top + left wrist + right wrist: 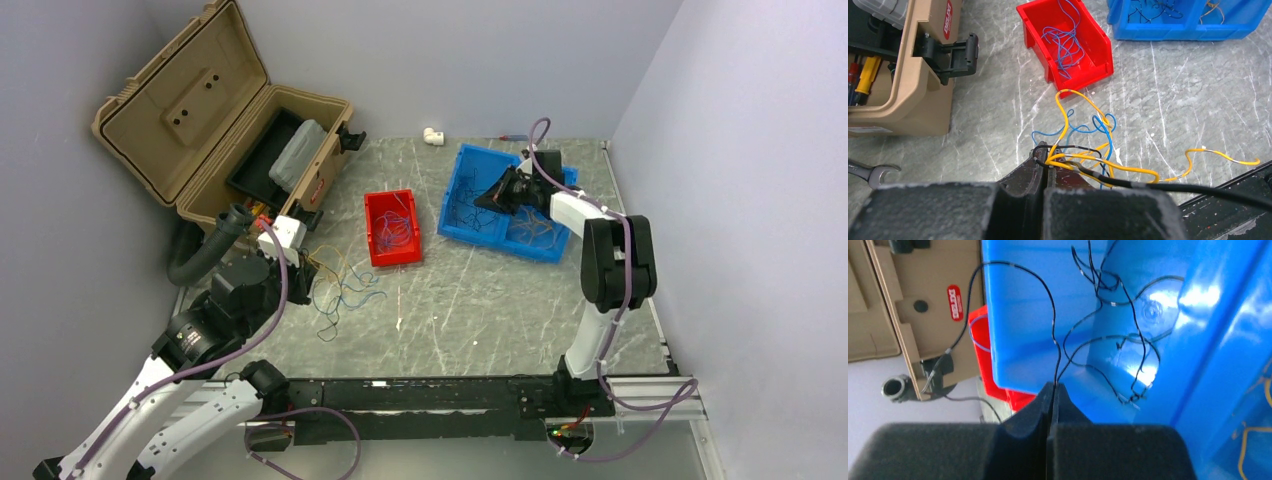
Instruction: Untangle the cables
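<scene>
A tangle of yellow, blue and black cables point(1083, 150) lies on the grey table left of centre point(340, 285). My left gripper point(1048, 160) is shut on a clump of yellow and black strands at the tangle's near edge point(303, 262). More blue cables point(1064, 40) lie in a red bin point(392, 228). Thin black cables point(1118, 330) lie in the left compartment of a blue tray point(462, 175). My right gripper point(1054, 386) hovers inside that tray point(495, 197), shut on one black cable that loops up and out to the left.
An open tan toolbox point(215, 120) stands at the back left, its latch point(955, 52) close to the tangle. A wrench point(868, 172) lies on the table by it. Yellowish wires point(540, 228) fill the tray's right compartment. A small white fitting point(432, 135) sits at the back wall.
</scene>
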Motion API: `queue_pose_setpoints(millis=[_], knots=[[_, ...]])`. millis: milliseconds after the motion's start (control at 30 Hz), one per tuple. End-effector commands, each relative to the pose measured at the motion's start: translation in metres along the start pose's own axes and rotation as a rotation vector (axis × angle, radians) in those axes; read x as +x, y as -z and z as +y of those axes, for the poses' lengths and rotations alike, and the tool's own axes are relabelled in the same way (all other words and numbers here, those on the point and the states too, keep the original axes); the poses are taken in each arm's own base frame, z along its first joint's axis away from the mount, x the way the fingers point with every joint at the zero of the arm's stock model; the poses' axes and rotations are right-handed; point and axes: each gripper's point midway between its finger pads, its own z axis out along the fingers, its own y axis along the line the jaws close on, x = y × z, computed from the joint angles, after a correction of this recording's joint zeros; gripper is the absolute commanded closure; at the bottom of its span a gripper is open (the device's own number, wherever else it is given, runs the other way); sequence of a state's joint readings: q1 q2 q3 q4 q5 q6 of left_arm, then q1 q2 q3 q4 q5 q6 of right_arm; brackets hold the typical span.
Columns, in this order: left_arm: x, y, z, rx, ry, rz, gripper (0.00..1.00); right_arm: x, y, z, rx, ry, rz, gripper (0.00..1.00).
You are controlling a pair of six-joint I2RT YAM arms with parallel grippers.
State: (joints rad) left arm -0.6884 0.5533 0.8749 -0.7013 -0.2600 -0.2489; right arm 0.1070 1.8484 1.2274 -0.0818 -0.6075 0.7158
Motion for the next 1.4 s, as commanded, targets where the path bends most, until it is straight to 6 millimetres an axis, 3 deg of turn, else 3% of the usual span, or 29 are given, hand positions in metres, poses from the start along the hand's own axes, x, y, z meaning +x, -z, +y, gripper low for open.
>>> queue_pose_setpoints(millis=[0,367,567,800,1033,1167,1267,1333,1367], knots=[[-0.018,0.006,0.002,-0.006,0.005,-0.061,1.0,-0.023,-0.012,-0.005,0.015,-0.007,-0.054,1.0],[-0.017,0.004,0.004,-0.02,-0.01,-0.055,1.0,-0.064,0.005,-0.034,0.309,0.107,-0.243,1.0],[-0.017,0.001,0.004,-0.022,-0.015,-0.049,1.0,-0.074,-0.001,-0.053,0.559,0.264,-0.27,1.0],[-0.017,0.002,0.005,-0.03,-0.019,-0.051,1.0,-0.059,-0.022,-0.055,0.725,0.43,-0.246,1.0],[-0.019,0.002,0.003,-0.018,-0.017,-0.057,1.0,-0.034,-0.049,-0.074,0.749,0.435,-0.182,1.0],[-0.021,0.004,0.002,-0.017,-0.019,-0.044,1.0,-0.031,-0.049,-0.061,0.729,0.462,-0.173,1.0],[-0.019,0.003,0.0,-0.004,-0.008,-0.047,1.0,-0.042,-0.036,-0.038,0.7,0.479,-0.205,1.0],[-0.018,0.003,-0.001,0.003,0.002,-0.051,1.0,-0.049,-0.026,-0.022,0.681,0.493,-0.223,0.93],[-0.017,0.003,-0.001,0.004,0.003,-0.049,1.0,-0.051,-0.022,-0.015,0.673,0.497,-0.23,0.83]])
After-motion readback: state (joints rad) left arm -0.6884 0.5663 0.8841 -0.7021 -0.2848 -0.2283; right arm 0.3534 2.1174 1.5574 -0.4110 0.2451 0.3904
